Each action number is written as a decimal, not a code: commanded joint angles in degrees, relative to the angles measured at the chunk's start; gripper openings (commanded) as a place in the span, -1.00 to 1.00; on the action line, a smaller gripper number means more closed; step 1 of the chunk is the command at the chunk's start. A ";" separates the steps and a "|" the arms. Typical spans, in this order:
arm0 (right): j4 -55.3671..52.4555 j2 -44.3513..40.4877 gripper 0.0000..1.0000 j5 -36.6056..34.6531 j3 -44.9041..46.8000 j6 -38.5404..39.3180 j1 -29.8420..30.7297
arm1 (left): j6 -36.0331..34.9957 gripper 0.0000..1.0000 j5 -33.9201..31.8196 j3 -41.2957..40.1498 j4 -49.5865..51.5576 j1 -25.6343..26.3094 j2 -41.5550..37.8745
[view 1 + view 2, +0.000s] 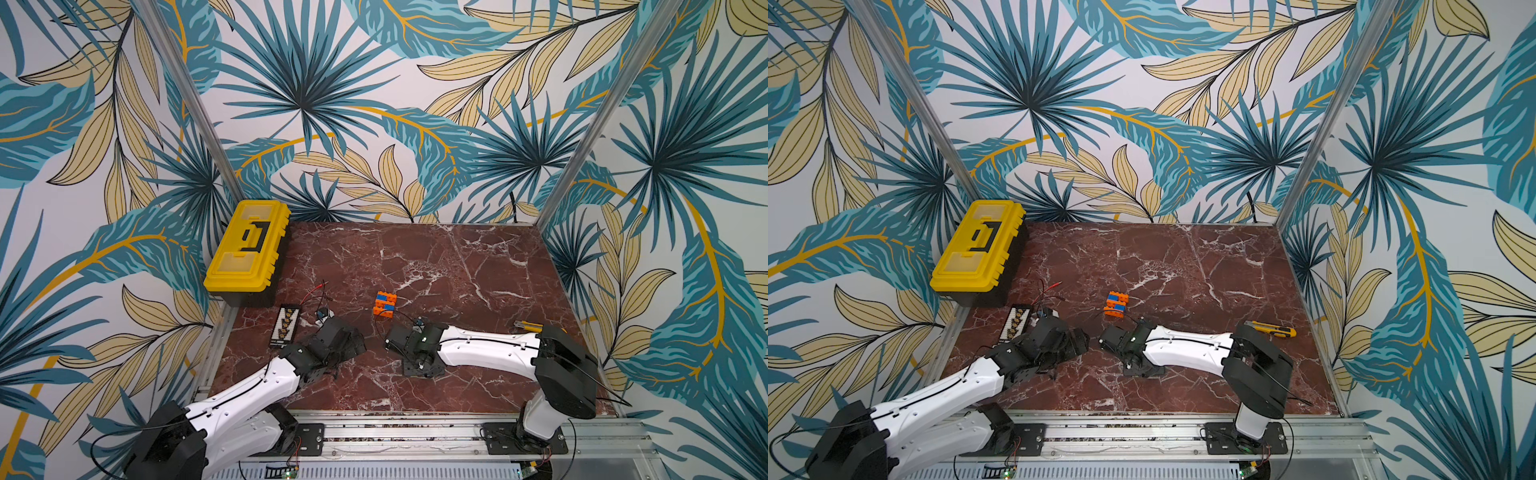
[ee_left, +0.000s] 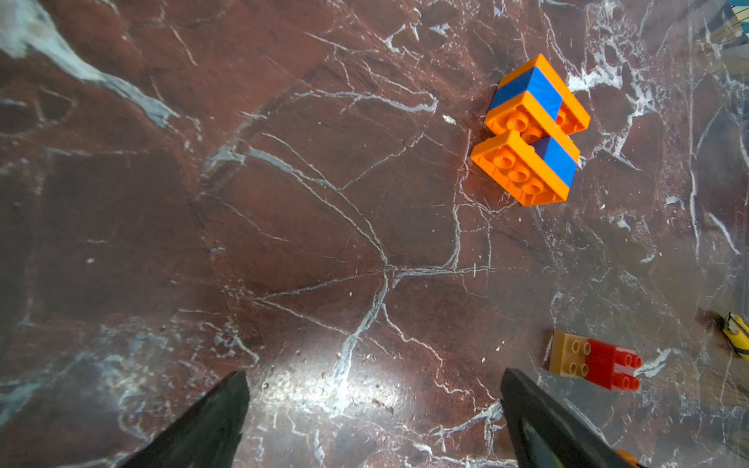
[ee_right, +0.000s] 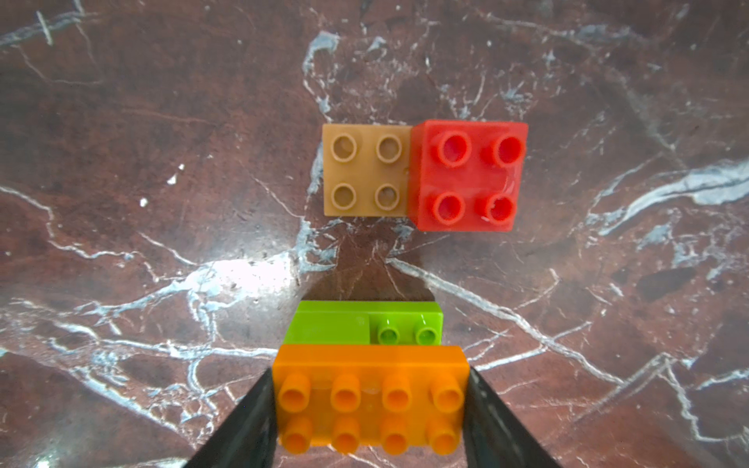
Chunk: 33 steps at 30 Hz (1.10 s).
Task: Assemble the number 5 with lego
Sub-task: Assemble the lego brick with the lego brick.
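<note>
Red-brown marble tabletop (image 1: 457,257) beneath our two arms.
Our right gripper (image 3: 369,375) clamps an orange eight-stud plastic brick (image 3: 369,409); our left gripper (image 2: 373,375) gapes wide; an orange-and-blue brick stack (image 1: 385,304) sits at its one o'clock.

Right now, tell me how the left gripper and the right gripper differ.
The left gripper has its fingers wide apart; the right gripper has them closed on an orange brick. The left gripper holds nothing, with bare table between its fingers; the right gripper clamps the orange brick by its two short ends, with a green brick against it. Both have black fingers and face the marble table.
</note>
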<state>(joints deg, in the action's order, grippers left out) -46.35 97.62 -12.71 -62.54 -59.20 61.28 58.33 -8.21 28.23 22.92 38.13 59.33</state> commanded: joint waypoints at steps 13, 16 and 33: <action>0.83 -0.36 0.34 0.54 4.63 -0.48 -1.08 | -0.84 0.99 0.41 1.13 -0.71 -0.35 0.09; 1.20 -2.28 0.42 -0.62 4.45 -0.24 -1.29 | -0.97 1.00 0.30 1.30 -0.69 -0.42 0.08; 1.91 -3.86 0.76 -0.22 5.36 -0.87 -2.36 | -1.12 1.00 0.56 1.48 -1.33 -0.41 0.95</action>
<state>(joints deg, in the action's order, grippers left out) -43.68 94.41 -12.60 -58.67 -59.31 59.42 58.24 -7.66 28.27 22.61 38.13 59.83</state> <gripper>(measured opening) 0.874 0.997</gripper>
